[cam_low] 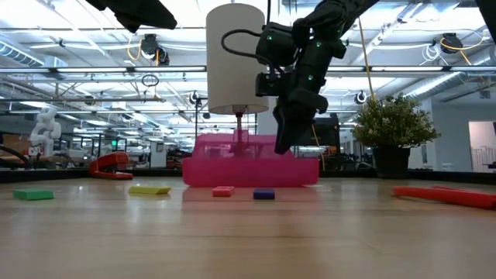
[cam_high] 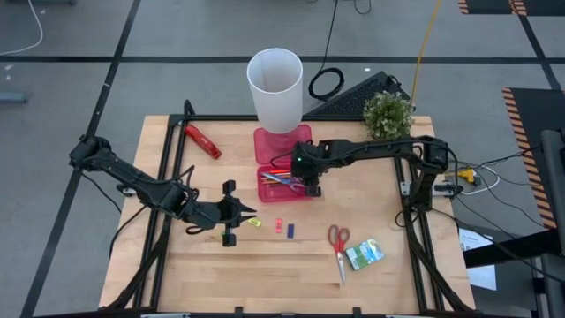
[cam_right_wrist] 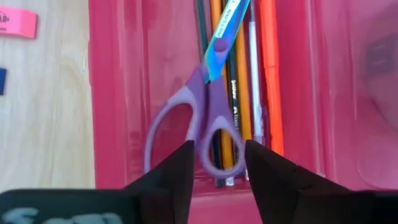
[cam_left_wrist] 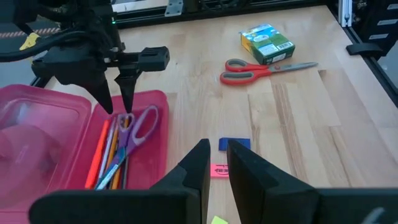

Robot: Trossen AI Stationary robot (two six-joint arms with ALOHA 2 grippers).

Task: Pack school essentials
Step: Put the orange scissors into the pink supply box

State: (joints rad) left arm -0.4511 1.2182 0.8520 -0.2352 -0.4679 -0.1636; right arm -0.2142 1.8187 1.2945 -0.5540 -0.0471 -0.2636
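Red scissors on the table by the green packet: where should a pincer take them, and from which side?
Grip the red scissors from straight above, probably at the pivot where handles meet blades. They lie flat and closed on the bare table, handles toward the far side, blades toward the near edge. The packet sits close on their right, so set the fingers across the narrow neck, clear of it. The right pincer is nearer.

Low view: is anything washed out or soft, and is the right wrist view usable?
Low view: ceiling lights glare behind the white cup, the near tabletop is soft. Right wrist view: purple scissors in the pink case are sharp, with faint sheen on the plastic.
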